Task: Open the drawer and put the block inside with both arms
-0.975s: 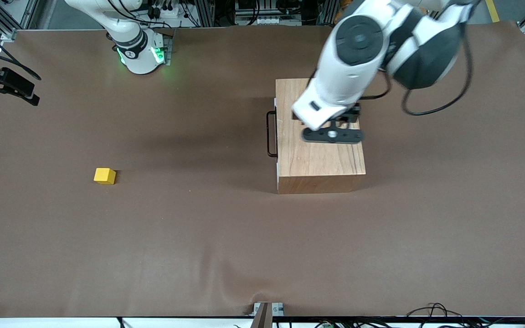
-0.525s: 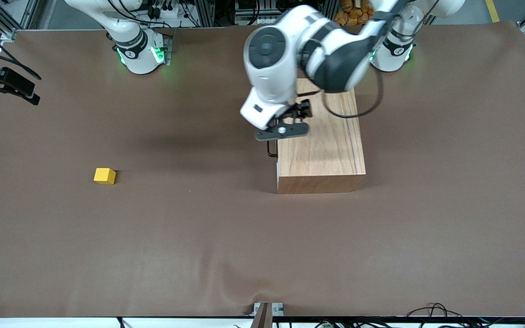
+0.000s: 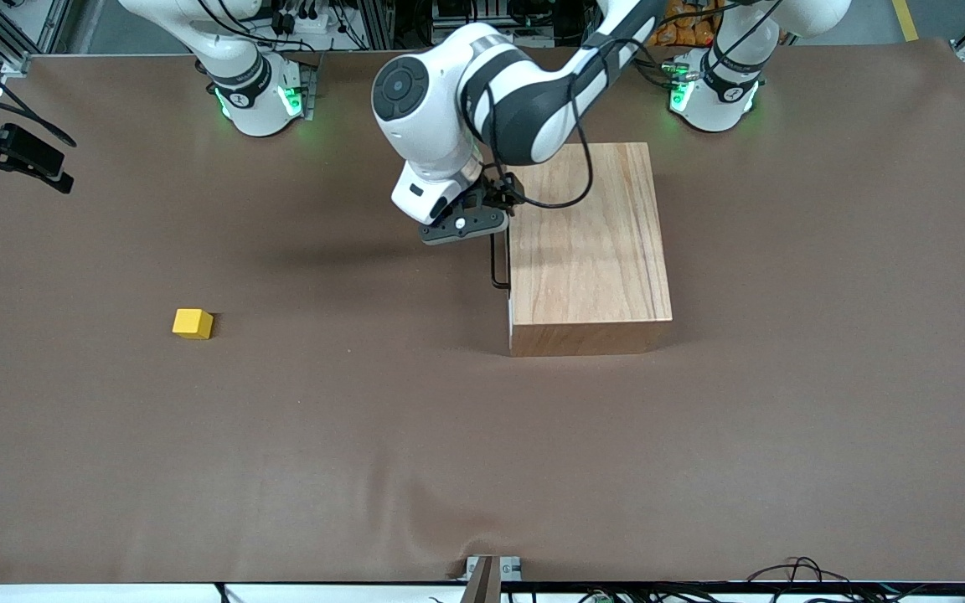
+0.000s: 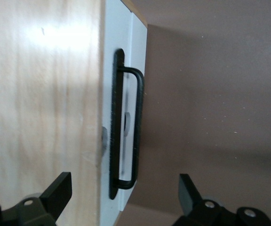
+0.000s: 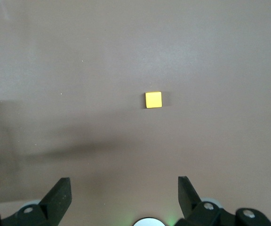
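The wooden box [image 3: 587,243] stands toward the left arm's end of the table. Its drawer is shut, with the white front panel [image 4: 125,52] and black wire handle [image 3: 495,266] facing the right arm's end. My left gripper [image 3: 463,228] is open over the table just in front of the handle. In the left wrist view the handle [image 4: 134,127] lies between the spread fingers [image 4: 59,192], untouched. The yellow block [image 3: 193,323] lies alone on the cloth toward the right arm's end. My right gripper [image 5: 123,195] is open and empty high above the table, with the block [image 5: 153,99] below it.
A brown cloth [image 3: 365,435] covers the table. The green-lit bases [image 3: 260,100] stand along the edge farthest from the front camera. The black thing at the side is my right gripper, held high over the right arm's end of the table. A clamp [image 3: 482,574] sits at the nearest edge.
My left arm has swung from over the box top toward the right arm's end and come down in front of the drawer handle. The block and box have not moved.
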Controlling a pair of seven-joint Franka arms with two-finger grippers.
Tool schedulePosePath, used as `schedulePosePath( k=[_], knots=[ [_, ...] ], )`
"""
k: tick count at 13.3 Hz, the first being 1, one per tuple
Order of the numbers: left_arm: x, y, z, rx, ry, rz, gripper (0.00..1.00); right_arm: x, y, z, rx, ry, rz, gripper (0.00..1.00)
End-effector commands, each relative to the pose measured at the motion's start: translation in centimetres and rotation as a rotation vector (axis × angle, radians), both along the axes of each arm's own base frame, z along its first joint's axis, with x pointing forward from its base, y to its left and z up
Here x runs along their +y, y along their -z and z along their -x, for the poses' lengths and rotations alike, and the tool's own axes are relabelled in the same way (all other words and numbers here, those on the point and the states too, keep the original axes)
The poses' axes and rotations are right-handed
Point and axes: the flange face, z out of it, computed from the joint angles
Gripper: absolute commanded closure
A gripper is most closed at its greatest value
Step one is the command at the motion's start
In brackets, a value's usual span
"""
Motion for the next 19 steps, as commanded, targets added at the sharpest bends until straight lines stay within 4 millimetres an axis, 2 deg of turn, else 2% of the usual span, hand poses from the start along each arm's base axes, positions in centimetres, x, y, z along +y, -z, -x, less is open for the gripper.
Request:
schedulePosePath(
  k=[1, 4, 9, 12, 19],
  knots=[
    [-1.6, 0.2, 0.3, -0.061, -0.034, 0.013, 0.00, -0.1, -0.2, 0.4, 0.000, -0.004, 0.001, 0.00],
    [-2.7, 3.0, 1.1, -0.060, -0.025, -0.004, 0.00, 0.0, -0.2, 0.4, 0.001, -0.005, 0.001, 0.00],
    [-2.7, 5.0, 1.3, -0.061, -0.010, -0.051, 0.00, 0.0, -0.2, 0.4, 0.004, -0.007, 0.001, 0.00],
    [-2.7, 8.0, 1.1, -0.058, 0.002, -0.095, 0.00, -0.1, -0.2, 0.4, 0.006, -0.004, 0.001, 0.00],
    [-2.5, 10.1, 1.0, -0.056, 0.027, -0.128, 0.00, -0.1, -0.1, 0.5, 0.007, -0.004, 0.001, 0.00]
  ],
)
